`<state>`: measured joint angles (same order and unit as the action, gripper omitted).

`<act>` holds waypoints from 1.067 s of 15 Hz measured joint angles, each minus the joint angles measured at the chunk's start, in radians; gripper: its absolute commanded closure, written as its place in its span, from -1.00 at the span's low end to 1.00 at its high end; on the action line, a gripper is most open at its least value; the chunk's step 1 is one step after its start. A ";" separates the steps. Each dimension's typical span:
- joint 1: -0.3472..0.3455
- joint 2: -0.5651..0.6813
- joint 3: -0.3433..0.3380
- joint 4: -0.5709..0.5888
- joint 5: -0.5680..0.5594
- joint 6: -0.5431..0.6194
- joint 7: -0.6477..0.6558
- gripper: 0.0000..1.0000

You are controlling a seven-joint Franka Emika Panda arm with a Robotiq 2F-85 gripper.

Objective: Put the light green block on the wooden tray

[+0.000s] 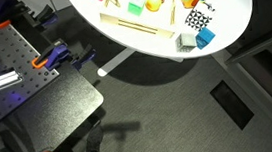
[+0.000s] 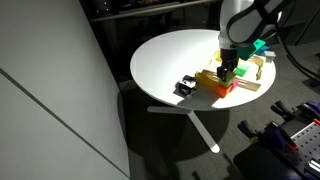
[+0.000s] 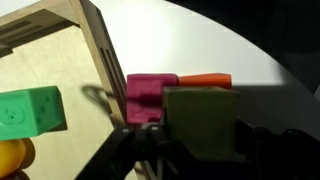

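Dark carpet is seen beneath a round white surface (image 2: 170,60), on which the wooden tray (image 2: 252,85) and a scatter of toy blocks are set. The gripper (image 2: 228,72) is held low over the blocks just beside the tray. In the wrist view the light green block (image 3: 200,120) is framed, in shadow, between the fingers (image 3: 145,150), which appear to be clenched against its two sides; whether it has been raised off the surface cannot be told. A magenta block (image 3: 150,92) and an orange block (image 3: 205,80) are seen just beyond it, outside the tray's rim (image 3: 100,50). Inside the tray a bright green block (image 3: 30,110) and a yellow toy (image 3: 10,155) are already lying. The step in hand is judged to be the carry into the tray. It would be done well if the block were lifted straight up until the low rim and the magenta block are cleared, then moved across the rim. A bare patch of wood away from the two toys should be chosen. The grip should be released only once the block is resting flat, so that it is not dropped or tipped onto the rim.
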<state>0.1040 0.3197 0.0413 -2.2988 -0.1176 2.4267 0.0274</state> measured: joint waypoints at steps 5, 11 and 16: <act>-0.011 -0.034 -0.009 0.022 0.009 -0.080 0.000 0.52; -0.053 -0.051 -0.061 0.041 0.000 -0.094 0.000 0.52; -0.084 -0.051 -0.107 0.049 -0.034 -0.092 0.000 -0.50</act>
<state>0.0198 0.2692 -0.0657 -2.2495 -0.1512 2.3348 0.0274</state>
